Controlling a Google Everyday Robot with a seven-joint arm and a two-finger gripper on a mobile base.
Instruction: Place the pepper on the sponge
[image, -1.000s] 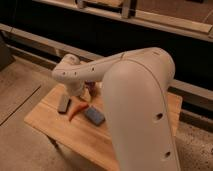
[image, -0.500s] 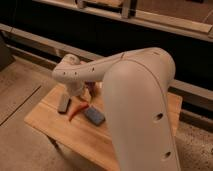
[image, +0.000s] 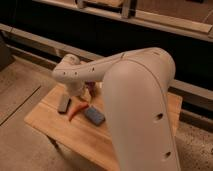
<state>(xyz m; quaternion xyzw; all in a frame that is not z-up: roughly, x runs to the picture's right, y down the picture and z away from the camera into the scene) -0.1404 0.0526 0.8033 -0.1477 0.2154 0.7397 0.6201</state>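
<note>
The red-orange pepper (image: 77, 110) lies on the wooden table (image: 50, 125), curved, with its tip pointing to the front left. A blue-grey rectangular sponge (image: 94, 116) lies just to its right, apart from it. My gripper (image: 88, 93) hangs under the white wrist, right above the pepper's upper end. The arm's bulk hides most of it, so I cannot tell whether it touches the pepper.
A grey rectangular block (image: 64, 104) lies left of the pepper. My big white arm (image: 140, 110) covers the table's right half. A dark wall with metal rails (image: 30, 37) runs behind the table. Speckled floor (image: 17, 85) lies to the left.
</note>
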